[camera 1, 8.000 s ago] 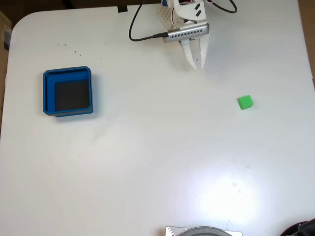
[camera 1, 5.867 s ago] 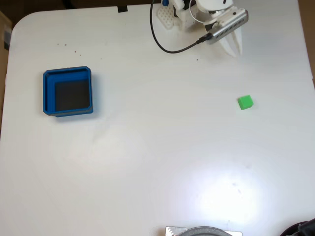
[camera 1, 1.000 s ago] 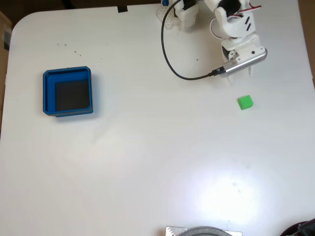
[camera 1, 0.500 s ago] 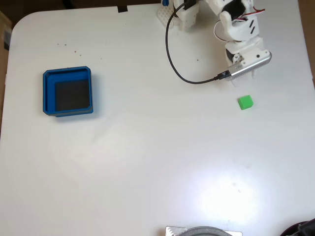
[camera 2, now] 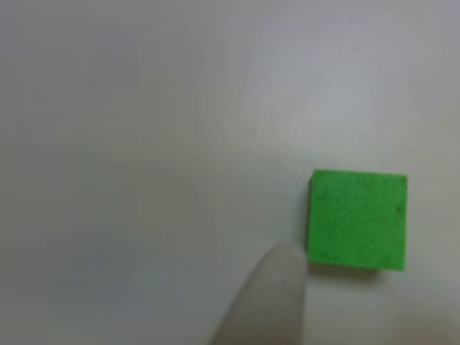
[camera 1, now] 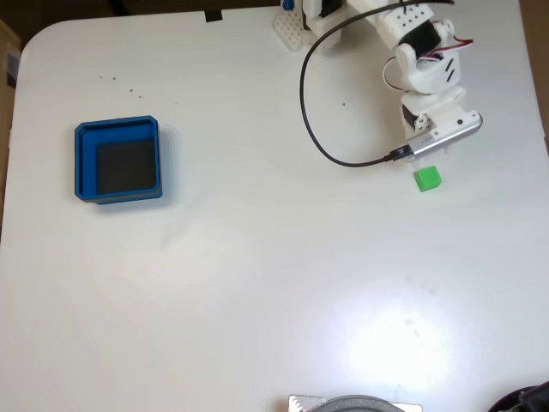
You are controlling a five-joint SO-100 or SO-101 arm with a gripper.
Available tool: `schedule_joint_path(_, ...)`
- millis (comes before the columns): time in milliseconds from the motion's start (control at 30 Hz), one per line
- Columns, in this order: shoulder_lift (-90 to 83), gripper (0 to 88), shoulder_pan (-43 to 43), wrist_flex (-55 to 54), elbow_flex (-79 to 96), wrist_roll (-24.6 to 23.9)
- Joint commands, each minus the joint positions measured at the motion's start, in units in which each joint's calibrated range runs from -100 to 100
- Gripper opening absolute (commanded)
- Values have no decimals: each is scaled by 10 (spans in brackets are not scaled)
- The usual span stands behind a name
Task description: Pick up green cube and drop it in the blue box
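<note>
From the fixed view I see a white desk [camera 1: 257,283] with rounded far corners, glare pooling near its near edge, and dark floor past the far edge. One blue box [camera 1: 118,160] sits toward the left edge, flat on the desk, showing its bare black floor. One green cube [camera 1: 427,178] lies toward the right edge, well apart from the box. One white arm [camera 1: 420,60] reaches in from the far edge, a black cable [camera 1: 313,112] looping off it across the desk. Its grey wrist block hangs just beyond the cube (the hand is hidden under it). In the other view one pale fingertip [camera 2: 269,298] comes up from the bottom, its tip just beside the cube's [camera 2: 357,218] lower left corner; I cannot tell how far the hand is open, and I see nothing held.
</note>
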Motion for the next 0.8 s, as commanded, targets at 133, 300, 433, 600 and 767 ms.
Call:
schedule_joint_path(133, 69, 265, -2, -4, -97, 39)
schedule_joint_path(300, 135, 265, -2, -3, -142, 38)
schedule_joint_path(433, 161, 265, -2, -3, -161, 38)
schedule_joint_path(600, 184, 265, 1, -3, -164, 38)
schedule_joint_path(767, 197, 265, 2, -3, -164, 38)
